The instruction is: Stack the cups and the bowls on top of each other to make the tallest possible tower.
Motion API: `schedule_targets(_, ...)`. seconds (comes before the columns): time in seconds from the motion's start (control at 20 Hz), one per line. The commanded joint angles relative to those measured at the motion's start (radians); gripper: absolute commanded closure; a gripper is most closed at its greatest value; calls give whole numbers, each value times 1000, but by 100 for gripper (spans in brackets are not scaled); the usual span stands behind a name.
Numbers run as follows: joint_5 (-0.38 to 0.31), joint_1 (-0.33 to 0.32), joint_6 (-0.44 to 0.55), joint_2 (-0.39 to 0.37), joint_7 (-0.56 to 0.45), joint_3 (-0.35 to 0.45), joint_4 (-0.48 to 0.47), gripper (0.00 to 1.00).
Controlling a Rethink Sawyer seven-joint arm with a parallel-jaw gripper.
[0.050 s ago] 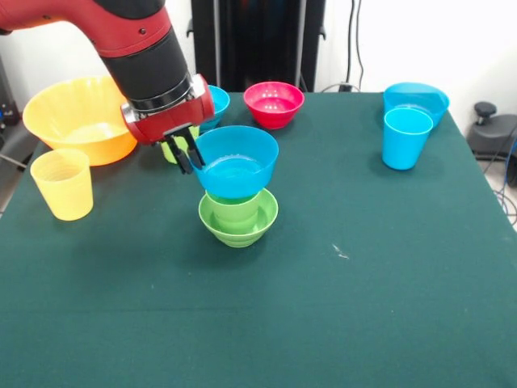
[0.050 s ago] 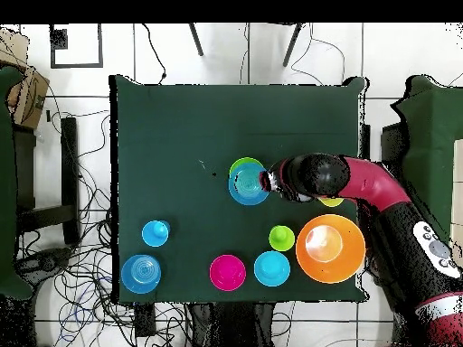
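Near the table's point(image 1: 388, 307) middle, the tower point(image 1: 237, 214) stands as a green bowl holding a green cup. The gripper point(image 1: 191, 155) pinches a blue bowl's point(image 1: 236, 161) rim above it. Held by one edge, that bowl may settle tilted and slide off, or nudge the stack over.

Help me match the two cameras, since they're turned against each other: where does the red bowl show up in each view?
Front view: the red bowl sits at the table's far edge, top centre, behind the tower.
Overhead view: the red bowl lies near the bottom edge of the table, left of centre, below the tower.
Shared landmark: the large orange bowl, with a small blue bowl between it and the red bowl.
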Motion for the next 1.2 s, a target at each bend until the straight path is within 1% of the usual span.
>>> schedule_targets(0.05,-108,14,-64,36,-128,0,69,0)
schedule_targets(0.2,-123,22,-61,26,-131,-8,72,0)
schedule_targets(0.3,-113,17,-71,29,-110,-2,80,0)
schedule_targets(0.6,-113,21,-63,37,-108,10,64,0)
schedule_targets(0.75,-121,14,-75,46,-131,28,62,0)
schedule_targets(0.9,-104,11,-58,54,-124,35,52,0)
schedule_targets(1.0,-101,0,-43,54,-151,48,50,0)
schedule_targets(1.1,-109,-17,-29,41,-186,63,63,0)
schedule_targets(1.2,-97,-26,-11,23,-177,74,77,0)
